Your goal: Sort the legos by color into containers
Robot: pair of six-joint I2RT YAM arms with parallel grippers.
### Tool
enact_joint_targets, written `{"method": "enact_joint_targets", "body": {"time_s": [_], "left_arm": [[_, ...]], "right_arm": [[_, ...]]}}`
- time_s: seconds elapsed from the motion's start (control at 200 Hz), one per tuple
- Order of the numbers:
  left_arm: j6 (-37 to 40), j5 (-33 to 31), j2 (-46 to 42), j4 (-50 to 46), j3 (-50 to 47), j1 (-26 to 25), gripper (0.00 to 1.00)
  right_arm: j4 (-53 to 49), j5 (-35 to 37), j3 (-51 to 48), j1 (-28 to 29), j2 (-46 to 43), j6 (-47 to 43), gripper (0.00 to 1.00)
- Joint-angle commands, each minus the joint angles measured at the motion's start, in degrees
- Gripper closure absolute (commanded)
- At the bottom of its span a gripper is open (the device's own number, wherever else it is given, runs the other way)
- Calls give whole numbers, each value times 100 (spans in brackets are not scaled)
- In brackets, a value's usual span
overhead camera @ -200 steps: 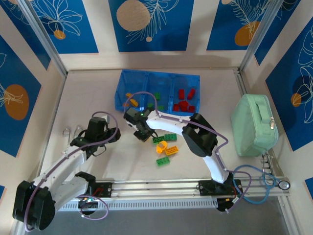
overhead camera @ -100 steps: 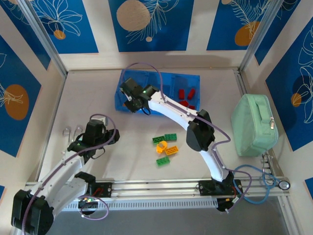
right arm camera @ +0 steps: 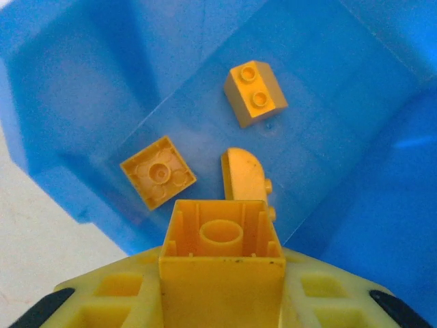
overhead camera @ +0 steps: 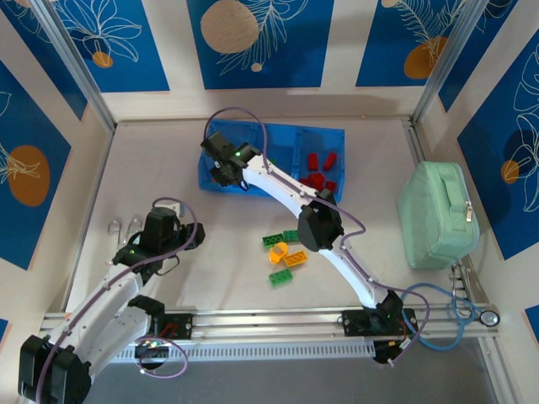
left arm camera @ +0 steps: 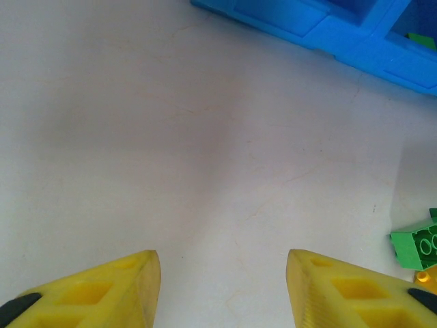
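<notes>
As my right gripper (right arm camera: 222, 301) hung over the left compartment (right arm camera: 75, 82), its fingers pinched a yellow brick (right arm camera: 222, 246) above three loose yellow bricks (right arm camera: 158, 171). Released crooked, it might have stuck to a pad or bounced out. My left gripper (left arm camera: 222, 287) stood open and empty.

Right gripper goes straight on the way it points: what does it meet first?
Likely the curved yellow brick in the bin's left compartment, hit by the held brick; depth unclear, possibly bare floor instead.
</notes>
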Motion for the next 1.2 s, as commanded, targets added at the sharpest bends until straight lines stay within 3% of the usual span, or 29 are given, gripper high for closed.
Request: {"method": "enact_joint_targets", "body": {"time_s": [0.0,0.055,0.15,0.4,0.635,1.021,1.196], "left_arm": [[-51,-19,-58,-166,-16,-63,48],[-35,-15,-56,-177,10,-77,48],[9,-45,-50,-194,93,-130,48],[60,-148,147,-114,330,-464,48],[380,-397,673,54,665,-1319,47],[806,216,2152,882,1218,-2386,39],[1195,295,2822,813,1756,-3019,39]], "right_arm": [[94,122,347,-77,28,-107,59],[53,183,446,-61,26,-109,45],[10,380,557,-2,-75,-168,30],[18,795,-71,151,-974,-59,29],[908,601,-2687,117,-2888,397,28],[2005,206,-6843,-241,-5671,1709,21],[2192,113,-8098,-434,-6433,2235,20]]}}
